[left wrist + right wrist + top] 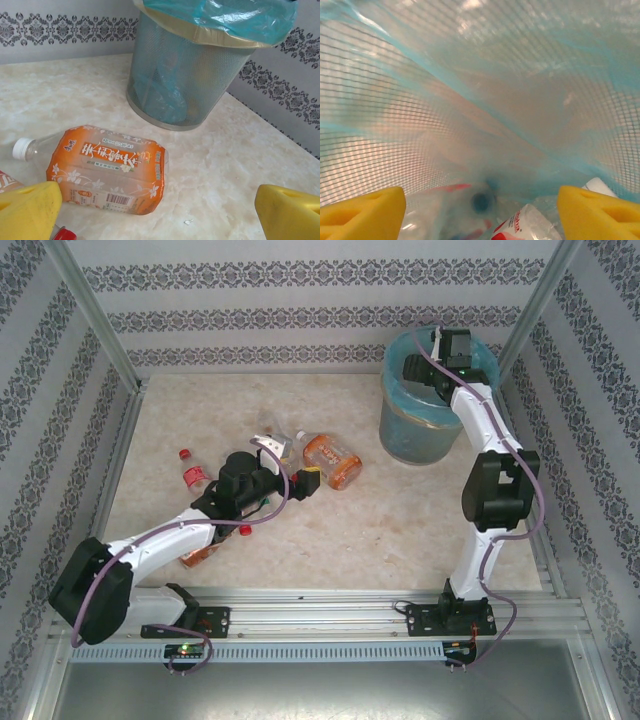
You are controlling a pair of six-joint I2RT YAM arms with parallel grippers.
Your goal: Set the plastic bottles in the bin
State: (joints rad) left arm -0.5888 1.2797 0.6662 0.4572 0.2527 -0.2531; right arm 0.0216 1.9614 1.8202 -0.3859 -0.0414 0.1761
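Two grippers, both with jaws spread and nothing between them. Left gripper [308, 481] well above the beige marble-patterned table [420, 530], a little toward 9 o'clock of its centre; yellow fingers [27, 210] wide apart in the left wrist view. Just beyond it toward 1 o'clock, lying on its side and untouched: clear plastic bottle with orange label and white cap [332, 461], cap end toward 9 o'clock in the wrist view. Touching or just beside that, at its 10 o'clock, a clear colourless bottle [280, 445]. Farther toward 9 o'clock and well apart, a small bottle with red label and red cap [191, 473]. Partly under the left arm, toward 7 o'clock, an orange-brown bottle [200, 555]. Round grey mesh bin with light-blue bag liner [425, 425] upright at the table's 1 o'clock corner. Right gripper [425, 370] down inside the bin's mouth, fingers [360, 210] parted, empty. Below it at the bin's bottom, blurred: a clear bottle with dark-blue round end [480, 202] and, at its 4 o'clock, a bottle with red-and-white label [520, 225].
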